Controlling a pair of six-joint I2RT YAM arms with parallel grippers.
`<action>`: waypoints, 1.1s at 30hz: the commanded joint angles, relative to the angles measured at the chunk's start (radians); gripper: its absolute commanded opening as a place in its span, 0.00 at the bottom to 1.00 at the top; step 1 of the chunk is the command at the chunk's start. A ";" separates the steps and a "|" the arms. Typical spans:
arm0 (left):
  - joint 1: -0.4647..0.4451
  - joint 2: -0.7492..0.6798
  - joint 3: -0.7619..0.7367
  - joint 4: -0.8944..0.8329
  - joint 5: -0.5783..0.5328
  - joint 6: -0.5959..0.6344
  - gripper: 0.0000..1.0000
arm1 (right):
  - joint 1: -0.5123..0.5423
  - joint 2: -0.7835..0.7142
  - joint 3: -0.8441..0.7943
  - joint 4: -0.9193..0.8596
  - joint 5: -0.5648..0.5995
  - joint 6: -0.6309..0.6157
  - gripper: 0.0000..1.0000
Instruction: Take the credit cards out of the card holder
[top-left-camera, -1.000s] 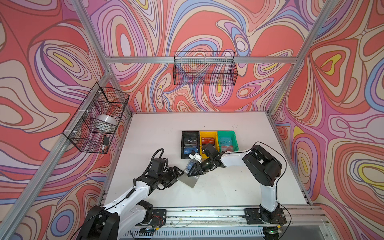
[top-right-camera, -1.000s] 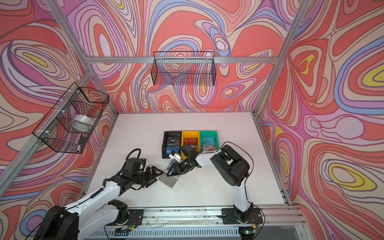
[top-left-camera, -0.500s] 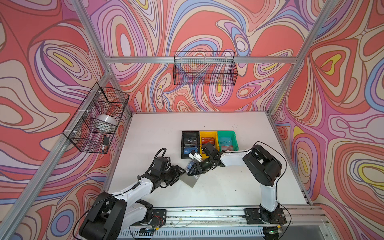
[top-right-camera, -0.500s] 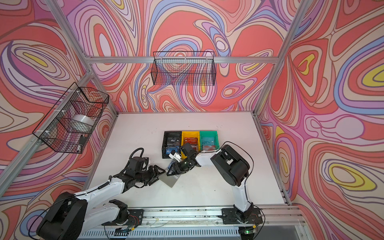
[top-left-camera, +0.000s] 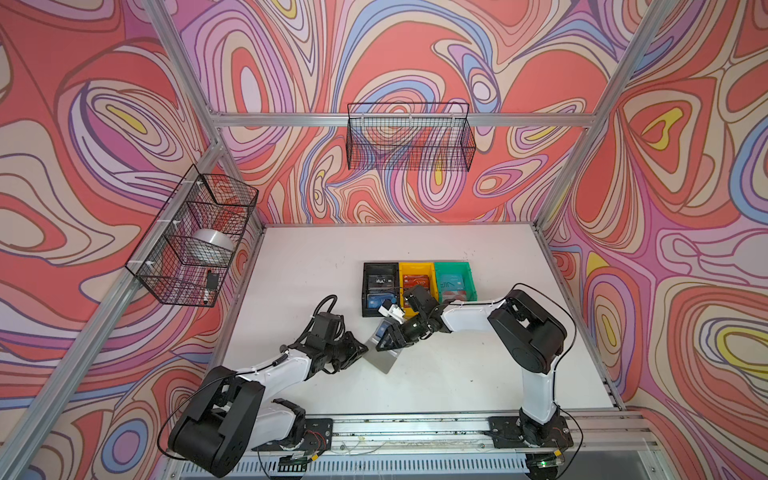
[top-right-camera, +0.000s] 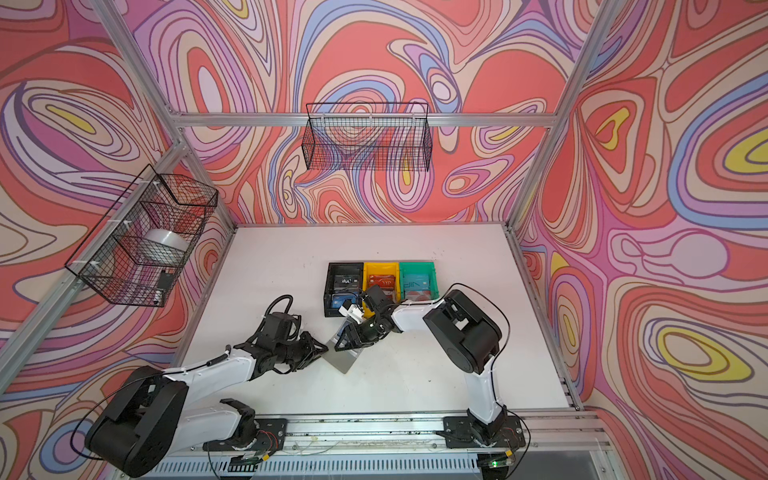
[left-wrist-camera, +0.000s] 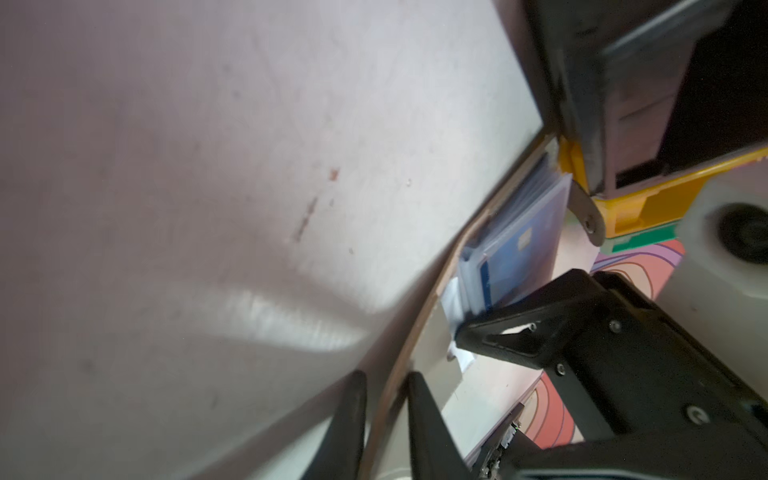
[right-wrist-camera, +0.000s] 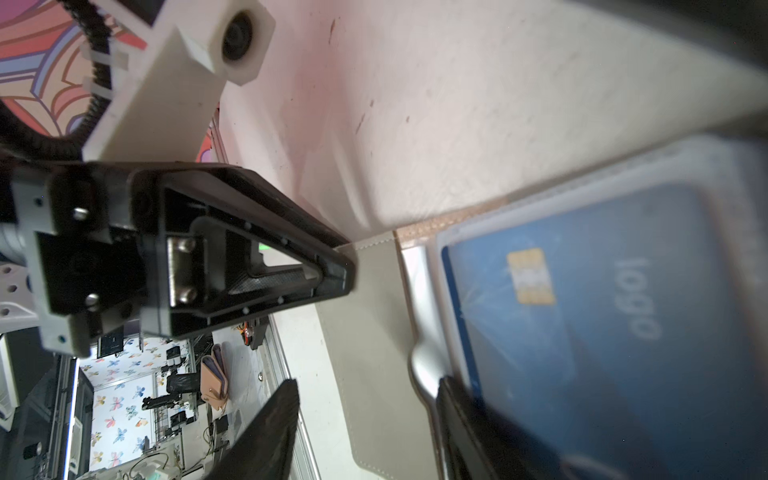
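The card holder (top-left-camera: 384, 362) lies open on the white counter (top-left-camera: 449, 382). Its grey cover is flat, and its clear sleeves (left-wrist-camera: 536, 195) stand up off the cover like pages. The foremost sleeve carries a blue card (right-wrist-camera: 602, 332) with a gold chip and the word "logo", and that card sits fully inside its sleeve. What the sleeves behind it hold cannot be told.

The left pincer (top-left-camera: 365, 350) meets the card holder at the corner on the left arm's side and is clenched on the thin edge of the cover. In the left wrist view one finger (left-wrist-camera: 353, 415) sits on each face of that edge, with only the cover between them.

The right pincer (top-left-camera: 380, 345) hangs over the card holder from the opposite side, tilted down toward the sleeves. Its fingers stand apart and grasp nothing. One fingertip (right-wrist-camera: 457, 407) lies against a corner of the blue card's sleeve, while its partner stands clear of the sleeves.

A snap tab (left-wrist-camera: 586, 216) sticks out from the card holder's edge on the side facing the bins. Just beyond the card holder three bins stand touching in a row: the black bin (top-left-camera: 378, 264) nearest it, then the yellow bin (top-left-camera: 415, 264), then the green bin (top-left-camera: 453, 263) farthest from it. Cards lie in all three.
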 joint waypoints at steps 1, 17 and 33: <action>0.010 -0.019 -0.003 -0.092 -0.052 0.028 0.00 | -0.015 -0.056 0.035 -0.121 0.102 -0.054 0.57; 0.111 0.070 0.057 -0.089 0.034 0.105 0.00 | -0.109 0.059 0.284 -0.332 0.147 -0.163 0.52; 0.146 0.226 0.162 -0.061 0.092 0.151 0.00 | -0.168 0.150 0.419 -0.359 0.167 -0.171 0.52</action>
